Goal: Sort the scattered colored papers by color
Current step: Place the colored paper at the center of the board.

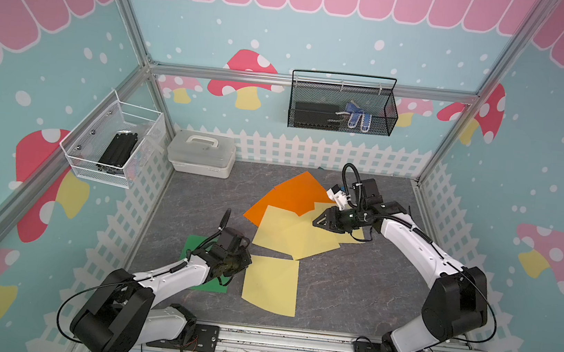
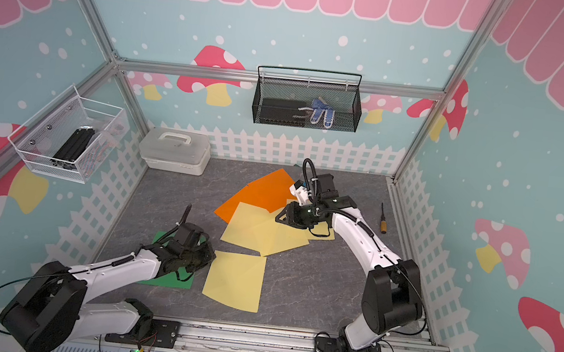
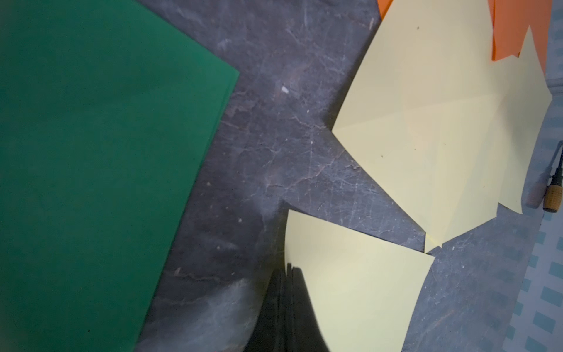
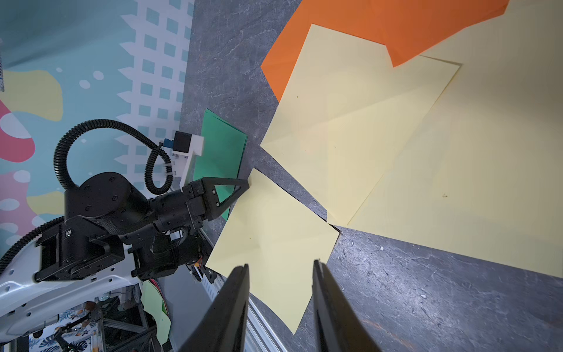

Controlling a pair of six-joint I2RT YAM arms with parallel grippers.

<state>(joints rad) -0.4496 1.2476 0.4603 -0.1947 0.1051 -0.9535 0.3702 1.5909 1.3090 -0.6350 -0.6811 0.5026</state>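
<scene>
Grey tabletop (image 1: 331,298): left gripper (image 3: 289,271) pinched shut on lone yellow sheet (image 1: 272,284) edge; right gripper (image 4: 281,263) half-open, empty. Risk: edge-only pinch lets sheet slip.

Bare gray table (image 1: 350,293) lies open at the front right, between the lone yellow sheet (image 1: 272,284) and the right arm (image 1: 410,242), and again on the left, from the white box (image 1: 201,153) toward the green sheet (image 1: 192,250). Overlapping yellow sheets (image 1: 295,232) and orange sheets (image 1: 292,196) cover the middle, where the right gripper (image 1: 316,222) hovers with its jaws parted. The left arm (image 1: 172,272) crosses the green sheet, the left gripper (image 1: 246,257) pinches the lone yellow sheet's far left corner, and a screwdriver (image 2: 384,219) lies near the right wall.
</scene>
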